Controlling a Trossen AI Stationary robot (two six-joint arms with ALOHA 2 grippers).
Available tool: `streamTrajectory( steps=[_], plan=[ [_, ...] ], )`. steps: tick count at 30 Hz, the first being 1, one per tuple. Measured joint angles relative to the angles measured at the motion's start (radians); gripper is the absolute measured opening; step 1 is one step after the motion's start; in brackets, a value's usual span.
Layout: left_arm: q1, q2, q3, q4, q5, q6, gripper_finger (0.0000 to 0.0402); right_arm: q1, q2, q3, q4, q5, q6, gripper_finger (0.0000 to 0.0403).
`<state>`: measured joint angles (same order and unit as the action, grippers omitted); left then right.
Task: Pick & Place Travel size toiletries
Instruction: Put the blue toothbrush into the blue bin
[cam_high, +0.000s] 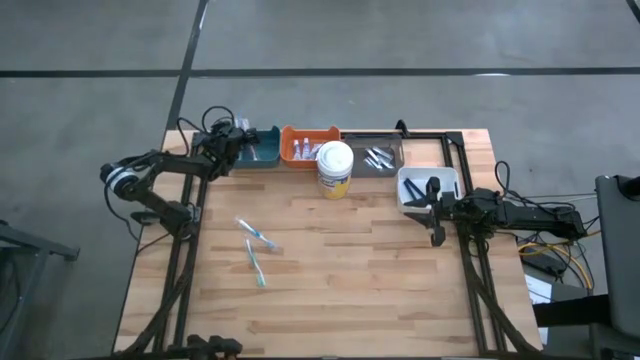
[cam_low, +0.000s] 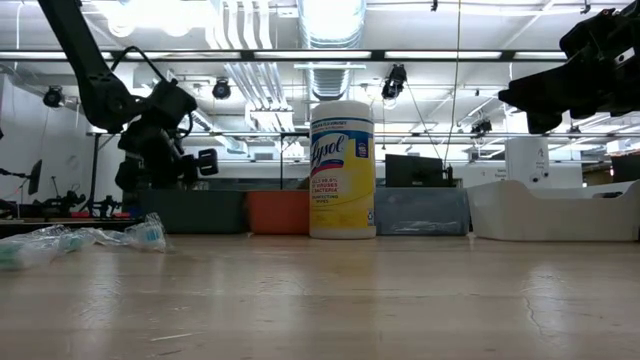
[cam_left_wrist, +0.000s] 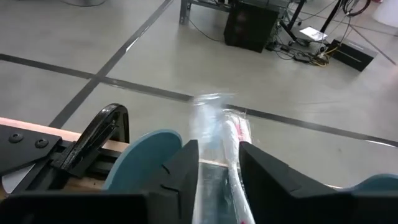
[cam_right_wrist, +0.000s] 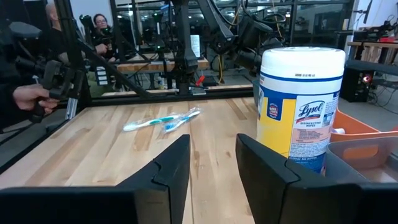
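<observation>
My left gripper (cam_left_wrist: 217, 149) hangs over the teal bin (cam_high: 258, 150) at the table's far left and is opening around a pink toothbrush (cam_left_wrist: 235, 134) in a clear wrapper. In the low view this gripper (cam_low: 160, 140) stands above the bin's wall (cam_low: 195, 210). Two teal-blue wrapped toothbrushes (cam_high: 255, 233) (cam_high: 257, 264) lie flat on the wood left of centre, also seen in the right wrist view (cam_right_wrist: 161, 120). My right gripper (cam_right_wrist: 212, 155) is open by the white bin (cam_high: 450, 178) at the right side and touches nothing. Small tubes lie in the orange bin (cam_high: 308, 150). My left gripper is letting go of the wrapped pink toothbrush between its two fingers (cam_left_wrist: 186, 162). The toothbrush lies along the fingers, and its wrapped end (cam_left_wrist: 214, 106) sticks out past the fingertips toward the table's far edge. It is close to the teal bin's rim (cam_left_wrist: 149, 152).
A yellow-and-white wipes canister (cam_high: 335, 168) stands upright in front of the orange and grey bins (cam_high: 375, 157). The four bins line the far edge. Bare wood stretches across the table's near half (cam_high: 350, 290). A person's hand (cam_right_wrist: 28, 96) shows beyond the table's left side.
</observation>
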<state>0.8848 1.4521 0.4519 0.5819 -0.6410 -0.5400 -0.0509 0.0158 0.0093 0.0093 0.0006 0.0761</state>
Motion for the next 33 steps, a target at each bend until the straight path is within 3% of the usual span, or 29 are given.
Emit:
streamTrajectory(
  steps=[5, 14, 24, 33],
  plan=[
    [-0.003, -0.002, 0.000, 0.004, 0.042, 0.008, 0.0147, 0.000, 0.000, 0.000, 0.000, 0.000, 0.000, 0.0118],
    [-0.009, -0.103, 0.000, 0.029, 0.242, 0.104, 0.0154, 0.000, 0.000, 0.000, 0.000, 0.000, 0.001, 0.0121],
    [-0.108, -0.264, 0.000, 0.008, 0.299, 0.234, 0.0154, 0.000, 0.000, 0.000, 0.000, 0.000, 0.001, 0.0130],
    [-0.199, -0.314, 0.001, 0.006, 0.539, 0.310, 0.0154, 0.000, 0.000, 0.000, 0.000, 0.000, 0.002, 0.0120]
  ],
)
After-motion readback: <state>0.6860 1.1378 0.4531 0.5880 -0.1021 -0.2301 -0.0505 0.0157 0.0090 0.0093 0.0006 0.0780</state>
